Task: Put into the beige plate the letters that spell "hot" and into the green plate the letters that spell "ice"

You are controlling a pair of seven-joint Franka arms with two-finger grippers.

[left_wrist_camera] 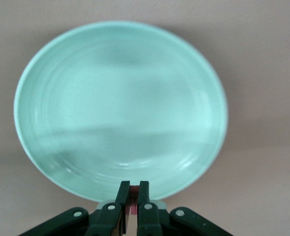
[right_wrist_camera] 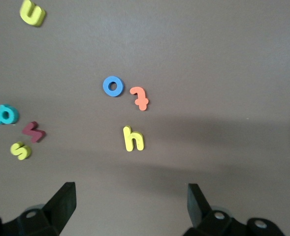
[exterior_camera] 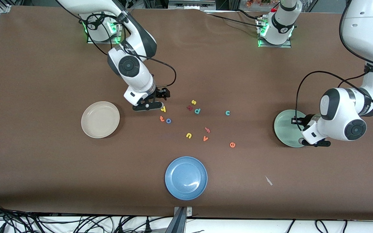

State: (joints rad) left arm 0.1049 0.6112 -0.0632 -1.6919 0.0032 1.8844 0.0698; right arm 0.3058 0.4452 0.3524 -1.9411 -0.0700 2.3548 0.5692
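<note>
My left gripper (exterior_camera: 316, 142) hangs over the green plate (exterior_camera: 287, 129), shut on the dark red i (left_wrist_camera: 133, 207). In the left wrist view the green plate (left_wrist_camera: 120, 108) is bare. My right gripper (exterior_camera: 155, 101) is open, well above the table beside the yellow h (exterior_camera: 163, 109). In the right wrist view the h (right_wrist_camera: 133, 139) lies just ahead of the open right gripper (right_wrist_camera: 130, 196), with the blue o (right_wrist_camera: 113, 86) and orange t (right_wrist_camera: 140, 98) past it. The teal c (exterior_camera: 227, 112) and orange e (exterior_camera: 232, 145) lie on the table. The beige plate (exterior_camera: 100, 119) holds nothing.
A blue plate (exterior_camera: 186, 177) sits near the table's front edge. Loose letters lie mid-table: yellow s (exterior_camera: 193, 102), a dark red letter (exterior_camera: 190, 107), teal d (exterior_camera: 197, 111), yellow u (exterior_camera: 188, 135), orange v (exterior_camera: 205, 138) and another orange letter (exterior_camera: 207, 129).
</note>
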